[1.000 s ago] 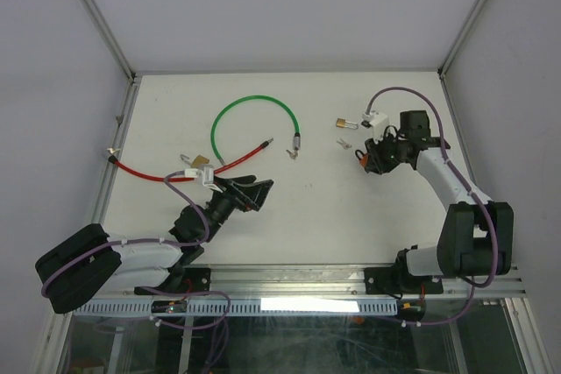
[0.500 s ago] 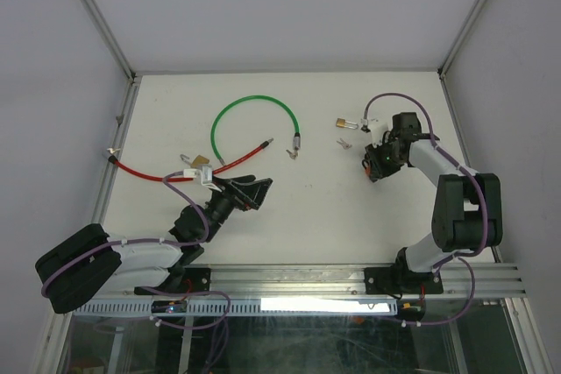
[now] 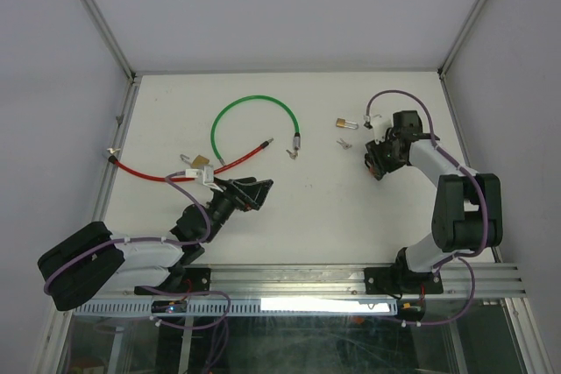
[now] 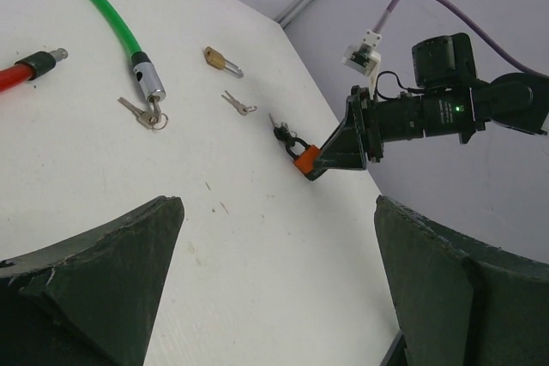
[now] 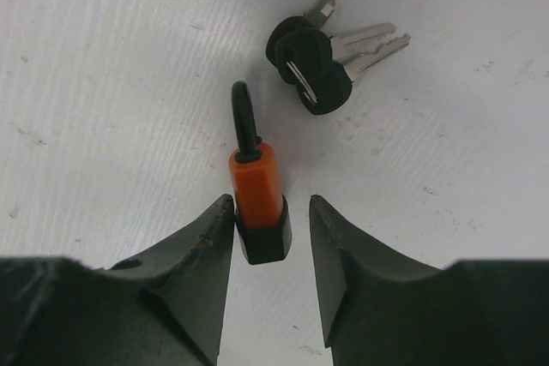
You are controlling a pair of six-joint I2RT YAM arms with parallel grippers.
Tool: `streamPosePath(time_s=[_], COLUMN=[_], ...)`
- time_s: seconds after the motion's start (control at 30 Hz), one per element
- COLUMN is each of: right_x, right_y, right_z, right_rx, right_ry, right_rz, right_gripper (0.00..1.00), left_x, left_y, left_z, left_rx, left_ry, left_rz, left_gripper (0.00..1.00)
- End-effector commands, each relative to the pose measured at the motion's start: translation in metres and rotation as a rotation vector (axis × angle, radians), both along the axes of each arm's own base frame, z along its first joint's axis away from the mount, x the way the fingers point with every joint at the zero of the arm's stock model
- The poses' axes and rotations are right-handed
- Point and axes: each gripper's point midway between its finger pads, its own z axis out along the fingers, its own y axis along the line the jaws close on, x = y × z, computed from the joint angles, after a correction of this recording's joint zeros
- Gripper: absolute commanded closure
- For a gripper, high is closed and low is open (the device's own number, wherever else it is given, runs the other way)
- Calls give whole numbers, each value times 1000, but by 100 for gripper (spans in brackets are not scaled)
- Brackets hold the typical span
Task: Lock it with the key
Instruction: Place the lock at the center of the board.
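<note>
1. On the right half of the table (image 3: 307, 208), the right gripper (image 5: 270, 205) is lowered with its fingers on either side of the orange padlock (image 5: 256, 173). One finger sits against the lock's black base and the other shows a sliver of table beside it. The jaws therefore read as loosely open around the body rather than pinching it.
2. The padlock lies on the surface with its black shackle (image 5: 244, 122) pointing away from the wrist. This probably leaves the body's far end free for a key. Seen edge-on, whether the shackle is pushed home cannot be told.
3. The black-headed keys (image 5: 310, 64), likely the ones for this lock, lie flat on the table just beyond the shackle tip. They are apart from it and from both fingers, and no key is in the lock yet.
4. The left gripper (image 4: 276, 212) hovers near its own base with its jaws spread fully and holding nothing. It faces across the table toward the padlock, seemingly waiting to take the lock or the key.
5. The green cable lock (image 3: 230, 111), the red cable (image 3: 140, 171), the brass padlock (image 3: 339, 123) and a small loose key pair (image 3: 344, 141) lie well clear of both grippers.
6. Locking looks barely begun. Someone must first grasp a key, and a lock not firmly held could slide when the key is pressed in.
</note>
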Motion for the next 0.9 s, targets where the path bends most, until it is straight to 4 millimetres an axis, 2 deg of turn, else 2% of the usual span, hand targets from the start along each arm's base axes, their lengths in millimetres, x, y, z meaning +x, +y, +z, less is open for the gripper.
streamPosePath(time_s=[0.0,0.17,0.37,0.87], right_x=[32,36,36,30], right_y=[-11,-20,-23,-7], right_z=[37,47,49,60], right_rx=[-25,-26,-20,61], right_ry=[-164,-212,-219,-226], right_rz=[-52,-84,-95,-39], right_gripper=[57,57,58,57], left_x=[-4,-5,-5,-5], left_y=[0,1,1,1], left_z=[8,7,7,7], left_rx=[-41,-45,-47,-48], left_ry=[-16,-17,-16,-11], left_rz=[-13,-11,-11,-7], left_gripper=[1,1,1,1])
